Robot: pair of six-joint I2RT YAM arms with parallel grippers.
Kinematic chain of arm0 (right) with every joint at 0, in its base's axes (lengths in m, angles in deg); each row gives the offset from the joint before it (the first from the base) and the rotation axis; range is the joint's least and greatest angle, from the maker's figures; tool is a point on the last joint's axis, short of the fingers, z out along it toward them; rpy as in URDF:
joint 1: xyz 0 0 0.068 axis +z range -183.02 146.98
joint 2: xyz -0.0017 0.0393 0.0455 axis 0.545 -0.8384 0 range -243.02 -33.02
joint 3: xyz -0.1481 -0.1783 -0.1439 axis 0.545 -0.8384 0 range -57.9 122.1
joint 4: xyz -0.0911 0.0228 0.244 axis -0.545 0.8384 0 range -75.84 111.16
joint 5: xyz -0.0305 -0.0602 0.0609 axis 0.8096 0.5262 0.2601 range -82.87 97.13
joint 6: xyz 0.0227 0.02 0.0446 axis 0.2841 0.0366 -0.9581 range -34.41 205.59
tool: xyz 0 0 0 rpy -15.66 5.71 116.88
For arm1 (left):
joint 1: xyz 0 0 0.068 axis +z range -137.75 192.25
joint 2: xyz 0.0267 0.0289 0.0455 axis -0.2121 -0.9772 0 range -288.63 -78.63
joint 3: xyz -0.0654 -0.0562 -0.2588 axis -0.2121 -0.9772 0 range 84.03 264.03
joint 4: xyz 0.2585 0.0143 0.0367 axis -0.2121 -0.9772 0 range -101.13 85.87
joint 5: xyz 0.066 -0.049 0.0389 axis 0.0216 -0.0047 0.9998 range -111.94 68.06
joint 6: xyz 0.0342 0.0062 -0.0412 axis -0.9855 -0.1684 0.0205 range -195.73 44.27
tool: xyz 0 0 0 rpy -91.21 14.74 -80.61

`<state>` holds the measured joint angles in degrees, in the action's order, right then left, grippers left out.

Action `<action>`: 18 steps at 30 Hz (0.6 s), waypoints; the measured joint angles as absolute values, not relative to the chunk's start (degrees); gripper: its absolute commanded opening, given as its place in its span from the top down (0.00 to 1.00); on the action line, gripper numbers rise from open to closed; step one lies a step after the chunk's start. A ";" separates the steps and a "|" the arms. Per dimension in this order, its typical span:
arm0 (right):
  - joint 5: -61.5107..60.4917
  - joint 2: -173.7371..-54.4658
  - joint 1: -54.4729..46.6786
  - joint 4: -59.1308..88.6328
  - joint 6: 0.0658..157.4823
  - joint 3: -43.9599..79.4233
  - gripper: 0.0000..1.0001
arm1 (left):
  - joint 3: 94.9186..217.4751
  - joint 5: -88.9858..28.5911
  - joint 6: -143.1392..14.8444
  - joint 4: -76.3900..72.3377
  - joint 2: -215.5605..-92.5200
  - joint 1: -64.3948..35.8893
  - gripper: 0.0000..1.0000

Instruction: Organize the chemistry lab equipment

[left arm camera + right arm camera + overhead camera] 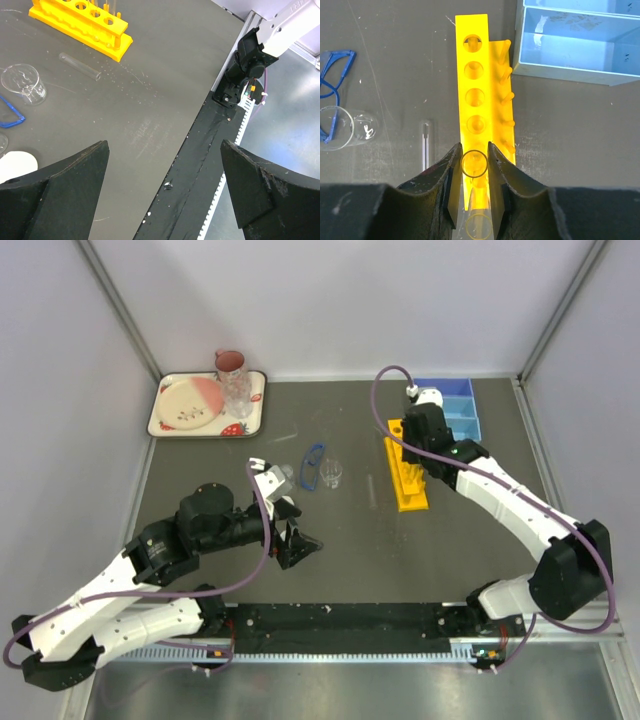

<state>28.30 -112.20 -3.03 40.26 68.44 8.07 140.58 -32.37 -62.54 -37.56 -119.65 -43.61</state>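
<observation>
dark grey matte tabletop [360,540], pale walls around. item: clear glass tube [474,176], upright, pinched between the black fingers of the right gripper [474,151]. it already stands in a near-end hole of the yellow holed rack [472,70], whose long axis runs away from the wrist; likely a release, then a plain lift away. second tube [425,145] lies flat beside the rack, parallel. left gripper [164,147] spread wide, empty, farther off.

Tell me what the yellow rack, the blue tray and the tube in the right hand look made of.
Yellow rack: opaque plastic, likely, fairly matte; uniform bright colour, moulded holes and pegs. Blue tray: pale-blue plastic, seemingly translucent; thin smooth walls with soft reflections. Tube in the right hand: clear, glass or clear plastic; the rack shows through it.
</observation>
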 measured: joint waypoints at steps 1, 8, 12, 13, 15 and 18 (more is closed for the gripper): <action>28.32 -112.20 -3.03 40.26 68.44 8.05 0.69 | 140.58 -32.37 -62.54 -37.56 -119.65 -43.61 0.01; 28.96 -112.22 -2.63 39.61 68.53 6.96 0.59 | 140.58 -32.37 -62.54 -37.56 -119.65 -43.61 0.01; 29.26 -112.22 -2.59 39.35 68.57 6.96 0.54 | 140.58 -32.37 -62.54 -37.56 -119.65 -43.61 0.01; 29.41 -112.22 -2.50 39.32 68.59 6.96 0.53 | 140.58 -32.37 -62.54 -37.56 -119.67 -43.61 0.01; 29.66 -112.22 -2.11 39.26 68.79 6.96 0.51 | 140.58 -32.35 -62.54 -37.56 -119.80 -43.61 0.01; 29.98 -112.15 -1.45 39.63 69.38 7.35 0.45 | 140.58 -31.91 -62.54 -37.56 -120.70 -43.61 0.01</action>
